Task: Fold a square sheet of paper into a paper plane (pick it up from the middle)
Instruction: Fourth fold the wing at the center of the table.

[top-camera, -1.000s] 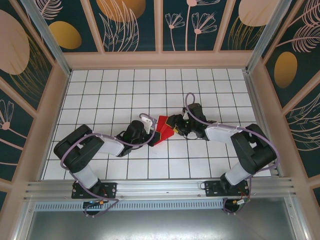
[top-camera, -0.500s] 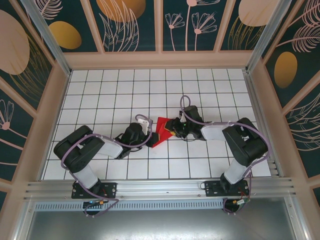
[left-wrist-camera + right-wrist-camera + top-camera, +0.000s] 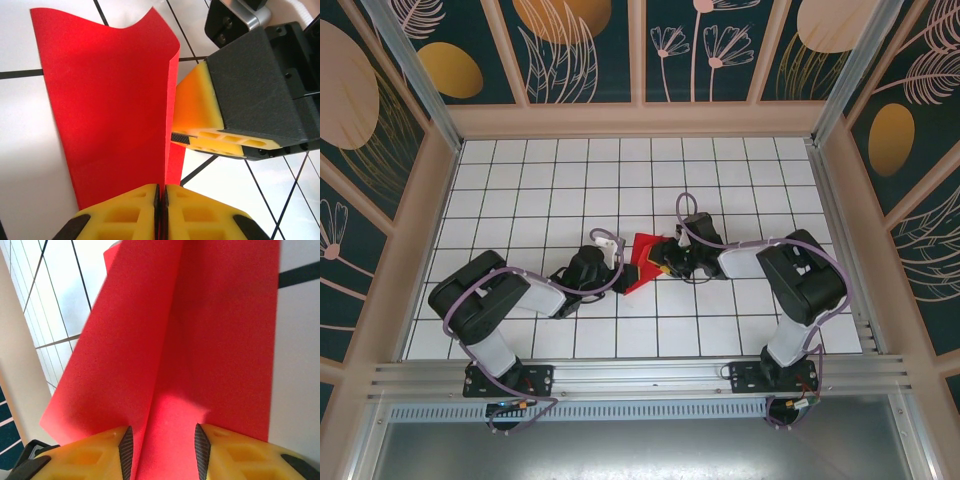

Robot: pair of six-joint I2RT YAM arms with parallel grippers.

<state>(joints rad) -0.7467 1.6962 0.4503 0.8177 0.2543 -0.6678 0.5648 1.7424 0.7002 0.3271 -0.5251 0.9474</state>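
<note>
Desk [image 3: 520,190]: white tiles with dark grid lines, walled in by dark panels with a plant pattern.

Square sheet of paper [image 3: 642,250]: bright red and partly folded. It lies at the middle of the desk, between the two grippers.

Fold: in the left wrist view one flap stands up off the desk along a straight crease, and its far edge is curled. A narrower strip of the paper shows on the other side of the crease.

Left gripper [image 3: 160,194]: reaches in from the left. Its yellow jaws are together and clamped on the edge of the paper, right at the crease.

Right gripper [image 3: 162,447]: reaches in from the right. Its jaws stand apart, with a dark pad on either side. The paper's crease runs into the gap between them, and neither pad presses on it.

Spacing: the two grippers face each other and are close. In the left wrist view a yellow finger [image 3: 196,102] of the right gripper sits just beside the raised flap. I cannot tell whether it touches the flap.
</note>
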